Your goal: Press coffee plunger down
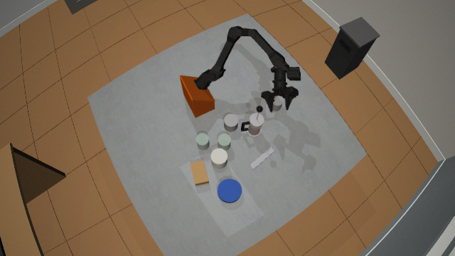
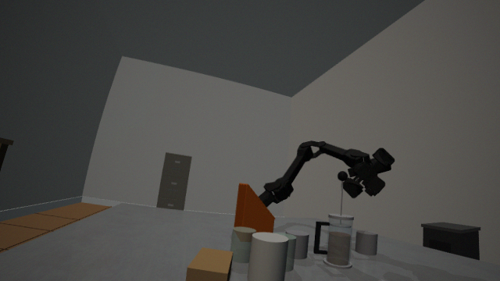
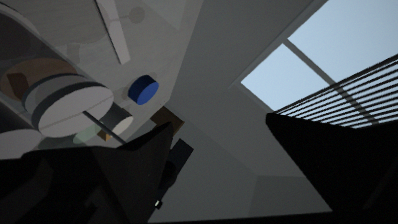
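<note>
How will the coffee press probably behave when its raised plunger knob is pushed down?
The coffee press is tall on a narrow base, so an off-centre push may tip it. Its thin rod stands high, probably giving sideways force leverage. The round knob could slip from the fingers.

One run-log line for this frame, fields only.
phase: approach | gripper: open, empty, beside plunger knob | plunger: fully raised | press: upright
</note>
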Controlling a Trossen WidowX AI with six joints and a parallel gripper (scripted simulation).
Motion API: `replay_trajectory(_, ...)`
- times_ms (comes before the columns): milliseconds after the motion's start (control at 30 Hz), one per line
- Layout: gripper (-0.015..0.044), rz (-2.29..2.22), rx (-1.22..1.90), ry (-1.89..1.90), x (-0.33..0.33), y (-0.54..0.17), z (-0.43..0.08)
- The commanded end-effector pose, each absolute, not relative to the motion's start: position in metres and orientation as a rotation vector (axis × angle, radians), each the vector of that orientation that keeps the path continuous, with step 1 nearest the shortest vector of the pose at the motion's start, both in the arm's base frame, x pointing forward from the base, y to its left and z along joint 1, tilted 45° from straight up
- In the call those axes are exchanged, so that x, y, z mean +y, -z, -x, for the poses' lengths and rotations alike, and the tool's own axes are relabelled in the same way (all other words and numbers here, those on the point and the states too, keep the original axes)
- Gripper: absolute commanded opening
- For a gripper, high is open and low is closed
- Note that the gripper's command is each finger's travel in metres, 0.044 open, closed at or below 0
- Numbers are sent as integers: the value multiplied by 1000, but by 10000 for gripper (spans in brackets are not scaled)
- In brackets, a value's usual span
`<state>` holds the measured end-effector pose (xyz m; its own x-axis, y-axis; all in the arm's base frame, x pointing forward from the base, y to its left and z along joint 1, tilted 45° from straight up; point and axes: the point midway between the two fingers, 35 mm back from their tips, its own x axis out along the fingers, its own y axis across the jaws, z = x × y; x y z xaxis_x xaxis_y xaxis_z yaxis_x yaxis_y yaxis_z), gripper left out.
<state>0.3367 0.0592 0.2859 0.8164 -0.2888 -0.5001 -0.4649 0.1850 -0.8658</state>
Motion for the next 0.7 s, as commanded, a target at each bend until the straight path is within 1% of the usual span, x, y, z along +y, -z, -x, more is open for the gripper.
replay_trajectory(0,440,1227,666,-250,49,-265,-340)
replay_trajectory(433,440,425,656,-460,13,-227,-330)
replay_trajectory(600,440,105,613,-525,-5,-228,-318)
replay_trajectory(667,440,0,567,-533,-15,-240,-316)
